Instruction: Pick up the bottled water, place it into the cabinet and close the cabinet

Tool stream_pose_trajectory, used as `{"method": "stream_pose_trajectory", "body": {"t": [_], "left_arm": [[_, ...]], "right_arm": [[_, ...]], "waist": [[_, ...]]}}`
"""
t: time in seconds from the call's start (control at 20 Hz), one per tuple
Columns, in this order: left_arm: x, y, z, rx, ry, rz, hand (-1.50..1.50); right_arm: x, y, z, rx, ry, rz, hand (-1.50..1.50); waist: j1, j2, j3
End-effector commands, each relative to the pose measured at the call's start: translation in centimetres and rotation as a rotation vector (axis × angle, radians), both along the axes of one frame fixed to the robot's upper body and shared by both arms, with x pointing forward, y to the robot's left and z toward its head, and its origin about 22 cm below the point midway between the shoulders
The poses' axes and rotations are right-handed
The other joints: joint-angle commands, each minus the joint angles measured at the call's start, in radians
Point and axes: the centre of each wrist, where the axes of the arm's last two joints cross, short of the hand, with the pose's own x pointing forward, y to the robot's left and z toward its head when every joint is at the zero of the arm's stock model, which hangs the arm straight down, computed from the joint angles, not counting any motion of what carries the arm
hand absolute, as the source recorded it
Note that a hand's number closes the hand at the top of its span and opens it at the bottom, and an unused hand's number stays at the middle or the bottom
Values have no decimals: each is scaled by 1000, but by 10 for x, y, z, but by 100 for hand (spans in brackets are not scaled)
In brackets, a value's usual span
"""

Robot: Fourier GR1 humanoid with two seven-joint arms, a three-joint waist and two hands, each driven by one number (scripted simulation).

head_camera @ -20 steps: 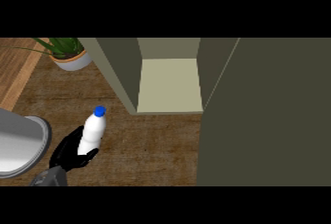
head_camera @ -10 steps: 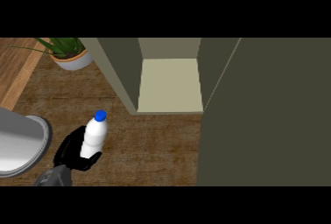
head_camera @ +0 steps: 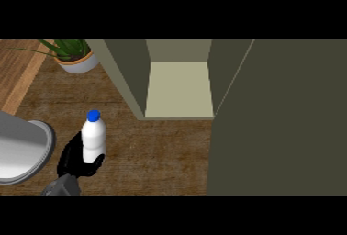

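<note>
Head view: you had one limb of the robot in frame, entering at the lower left edge. Its forearm was grey, matte and blocky, with only a short stub showing above the bottom edge. The left hand mounted on it was uniformly black, and you could see no markings, labels or screws on it. The fingers were slim, rounded black segments, and the thumb was a shorter black piece of the same finish. You saw no cables or sleeves. The grey-to-black colour change marked the wrist.
</note>
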Motion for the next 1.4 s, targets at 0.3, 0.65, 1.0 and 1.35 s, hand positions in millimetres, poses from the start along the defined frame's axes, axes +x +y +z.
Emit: {"method": "stream_pose_trajectory", "body": {"t": [0.3, 0.65, 1.0, 1.35], "left_arm": [[17, -27, 21, -107, -85, -56, 150], [3, -55, 50, -47, -77, -106, 150], [30, -95, 110, -29, -133, -143, 150], [35, -143, 153, 51, -180, -137, 150]], "right_arm": [[-12, -3, -9, -5, 14, 12, -150], [-9, 19, -9, 13, 13, 17, -150], [-4, 9, -19, 13, 7, 28, -150], [1, 14, -15, 25, 15, 39, -150]], "waist": [[5, -4, 2], [11, -6, 2], [4, -3, 1], [4, -3, 1]]}}
